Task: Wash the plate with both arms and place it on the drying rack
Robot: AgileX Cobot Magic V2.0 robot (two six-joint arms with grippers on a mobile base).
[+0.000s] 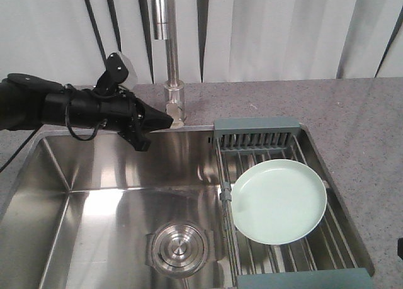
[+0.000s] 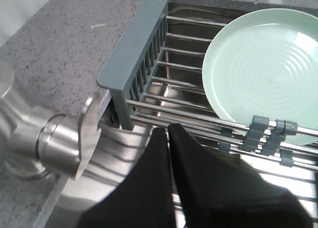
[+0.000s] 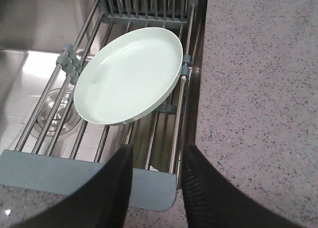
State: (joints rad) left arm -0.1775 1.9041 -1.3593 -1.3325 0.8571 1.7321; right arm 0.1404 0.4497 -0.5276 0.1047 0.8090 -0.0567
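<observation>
The mint-green plate (image 1: 279, 202) lies flat on the steel rods of the drying rack (image 1: 256, 130), which spans the right side of the steel sink (image 1: 94, 226). The plate sits face up about midway along the rack, short of its slotted grey-blue end bar, and nothing is touching it. The left arm (image 1: 38, 106) reaches in over the back left of the sink, and its gripper (image 1: 165, 120) hangs just beside the base of the chrome faucet (image 1: 171, 81), well apart from the rack. In the left wrist view its two black fingers (image 2: 208, 183) are pressed together with nothing between them. The right gripper (image 3: 156, 181) hovers clear of the rack's near end bar, jaws spread apart and empty, with the plate beyond them. The speckled grey countertop (image 1: 359, 125) runs along the rack's far side.
</observation>
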